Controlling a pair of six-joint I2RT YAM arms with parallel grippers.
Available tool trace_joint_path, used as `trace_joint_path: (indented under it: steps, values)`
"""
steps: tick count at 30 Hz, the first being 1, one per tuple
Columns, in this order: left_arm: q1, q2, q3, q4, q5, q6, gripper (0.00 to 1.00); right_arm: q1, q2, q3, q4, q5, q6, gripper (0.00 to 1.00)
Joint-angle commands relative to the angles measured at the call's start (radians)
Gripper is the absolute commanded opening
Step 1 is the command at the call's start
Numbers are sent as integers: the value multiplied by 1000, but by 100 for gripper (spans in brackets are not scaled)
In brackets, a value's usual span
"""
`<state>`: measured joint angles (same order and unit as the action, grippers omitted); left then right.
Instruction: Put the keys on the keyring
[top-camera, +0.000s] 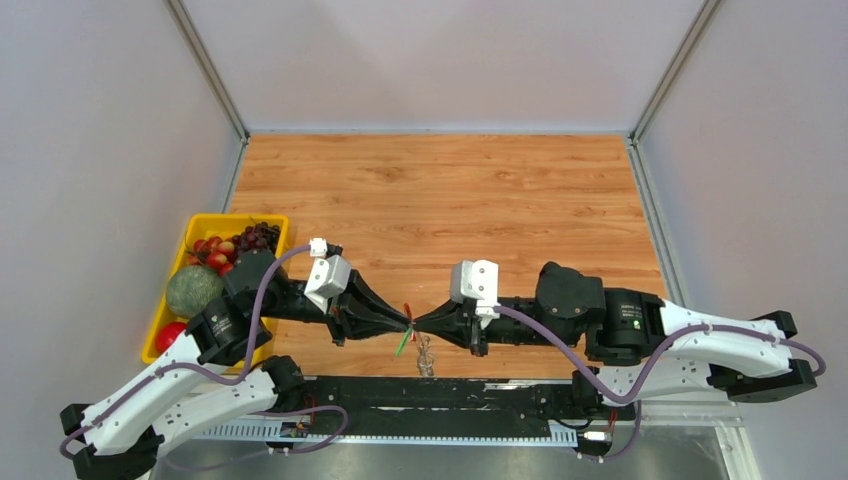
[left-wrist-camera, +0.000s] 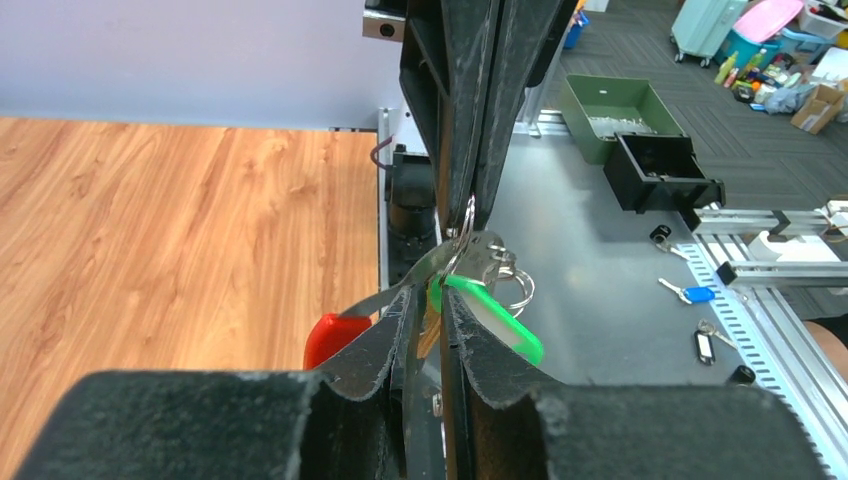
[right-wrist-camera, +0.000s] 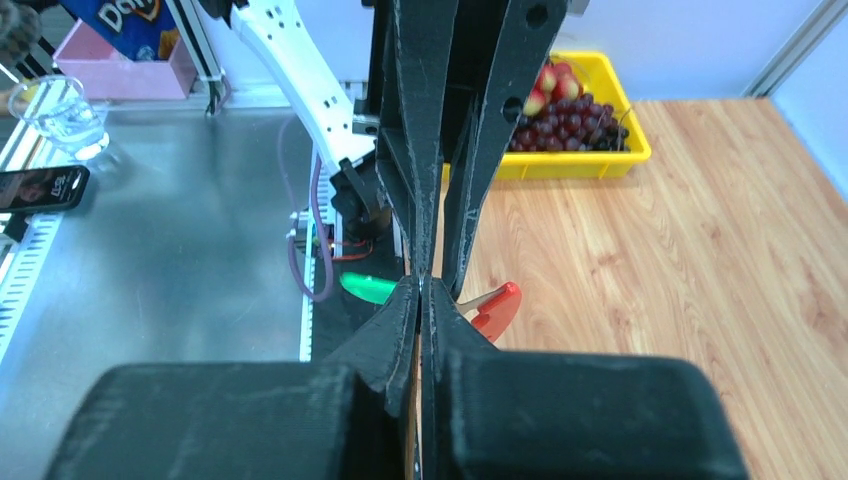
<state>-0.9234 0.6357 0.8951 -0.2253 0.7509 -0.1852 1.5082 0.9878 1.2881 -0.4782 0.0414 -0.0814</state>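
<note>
My two grippers meet tip to tip above the table's near edge. My left gripper (top-camera: 404, 328) (left-wrist-camera: 432, 292) is shut on the key with the bright green head (left-wrist-camera: 500, 328) (top-camera: 402, 344), which sticks out to the right of its fingers. My right gripper (top-camera: 419, 327) (right-wrist-camera: 422, 286) is shut on the keyring's silvery metal (left-wrist-camera: 478, 255). Its red part (left-wrist-camera: 335, 340) (right-wrist-camera: 497, 305) (top-camera: 407, 309) sticks out sideways. Small silvery rings (left-wrist-camera: 515, 285) hang by the green head. The green head also shows in the right wrist view (right-wrist-camera: 370, 288). How the metal parts link is hidden between the fingers.
A yellow tray (top-camera: 196, 228) with grapes, round red-and-yellow fruit and other fruit stands at the left of the wooden table (top-camera: 450, 200). A small silvery bundle (top-camera: 425, 357) hangs below the grippers near the table's front edge. Off the table lie other keys (left-wrist-camera: 690, 294) and boxes (left-wrist-camera: 620, 115).
</note>
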Motion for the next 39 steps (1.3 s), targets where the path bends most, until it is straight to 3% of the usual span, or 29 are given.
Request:
trace_joint_path:
  steps: [1, 16, 27, 39]
  values:
    - [-3, 1, 6, 9, 21, -8, 21, 16, -55, -23, 180, -8, -43, 0]
    - [-3, -17, 42, -35, 11, 11, 21, 20, -43, -44, 236, -13, -77, 0]
    - [-4, -80, 82, -44, -43, -3, 36, 24, -36, -51, 236, 23, -70, 0]
    - [-3, -72, 63, 38, -33, -32, 40, 34, -24, -46, 236, 6, -67, 0]
